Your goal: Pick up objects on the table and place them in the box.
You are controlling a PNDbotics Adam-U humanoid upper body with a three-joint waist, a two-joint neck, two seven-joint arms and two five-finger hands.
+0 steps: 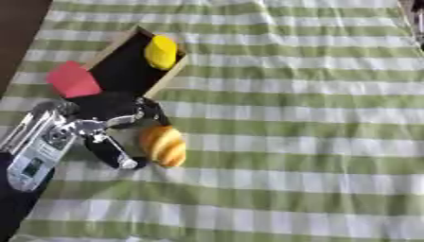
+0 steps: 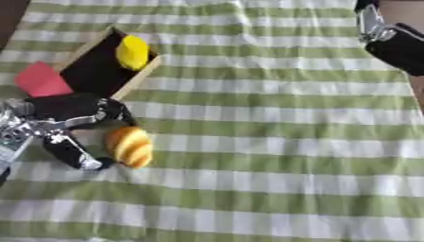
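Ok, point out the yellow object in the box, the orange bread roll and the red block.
yellow object [image 1: 162, 52], left eye view, middle of its top surface.
orange bread roll [image 1: 164, 145], left eye view, centre of its striped crust.
red block [image 1: 73, 80], left eye view, middle of its upper face.

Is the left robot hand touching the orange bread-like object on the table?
Cannot tell. In the left eye view the left robot hand brackets the orange bread-like object, its fingers right at the edge, but neither contact nor a gap shows plainly.
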